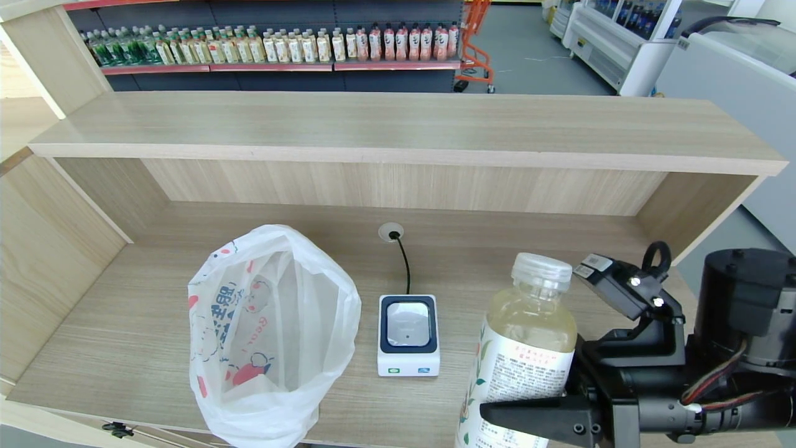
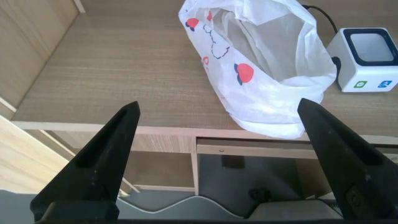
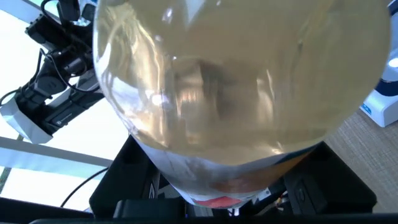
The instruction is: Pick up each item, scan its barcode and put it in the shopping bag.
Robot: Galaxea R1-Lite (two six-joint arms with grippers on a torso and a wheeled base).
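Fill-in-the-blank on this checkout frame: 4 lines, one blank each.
1. The end effector gripping the bottle belongs to the ____ arm.
2. The shopping bag stands to the ____ of the scanner.
3. The cable from the scanner is ____.
4. The left end effector is ____, holding nothing.
Missing words: right; left; black; open.

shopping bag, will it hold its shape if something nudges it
Probably not: the shopping bag is thin, crinkled, see-through plastic, so likely floppy. It looks very light and could slide on the smooth counter. Its mouth stands open, but the bottle brushing the rim might fold it.
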